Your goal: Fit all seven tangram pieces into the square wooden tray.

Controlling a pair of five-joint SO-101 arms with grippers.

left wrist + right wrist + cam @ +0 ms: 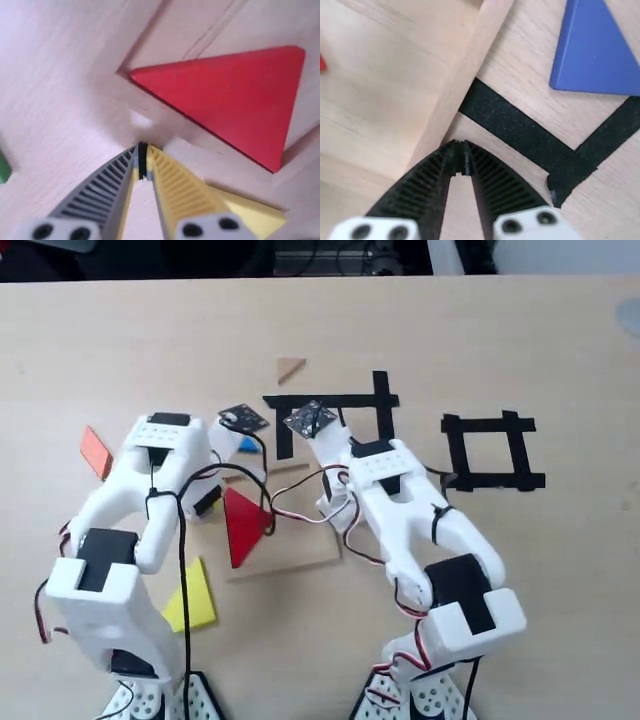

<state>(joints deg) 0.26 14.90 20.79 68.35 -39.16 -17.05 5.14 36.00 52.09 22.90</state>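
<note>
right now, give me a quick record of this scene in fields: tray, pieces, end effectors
tray: wooden, on the table between the two arms
red triangle: in the tray, at its left side
yellow triangle: on the table, left of the tray
orange piece: on the table, far left
blue triangle: on the table outside the tray, by the black tape
left end effector: shut, empty, beside the red triangle
right end effector: shut, empty, at the tray's rim
</note>
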